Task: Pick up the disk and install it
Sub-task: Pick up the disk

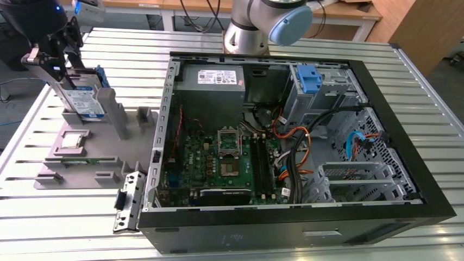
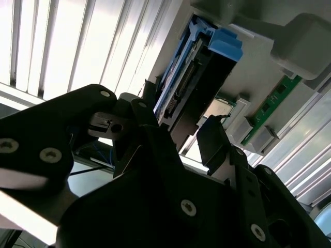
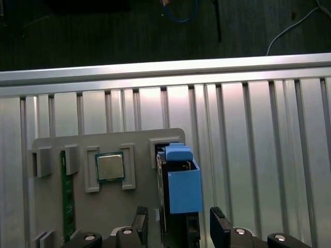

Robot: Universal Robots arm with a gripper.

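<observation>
**Silver drive upright in its stand, end effector open around it**

Silver and flat, the rectangular hard disk (image 1: 82, 99) stands on edge in a slot of the grey moulded plastic fixture (image 1: 94, 147). It carries a white-and-blue label on its broad face, and a blue plastic carrier frames its edges. In the first wrist view the carrier's blue tab caps the dark narrow edge of the drive.

In the exterior view the disk sits at about ten o'clock, on the slatted aluminium table (image 1: 58, 228). It is well apart from the open black computer case (image 1: 406, 179), which fills the frame from the centre round to four o'clock.

The black end effector (image 3: 178, 227) hangs over the disk with its jaws apart. The black fingers (image 3: 220, 230) flank the drive's two broad faces, and a sliver of gap shows on each side in the first wrist view.

A square silver processor chip (image 3: 110, 166) lies in a pocket of the fixture just beside the disk. A green memory stick (image 3: 64, 196) lies further along.

Inside the case, a grey power supply box (image 1: 214, 81) sits at twelve o'clock above the green motherboard (image 1: 217, 163).
</observation>
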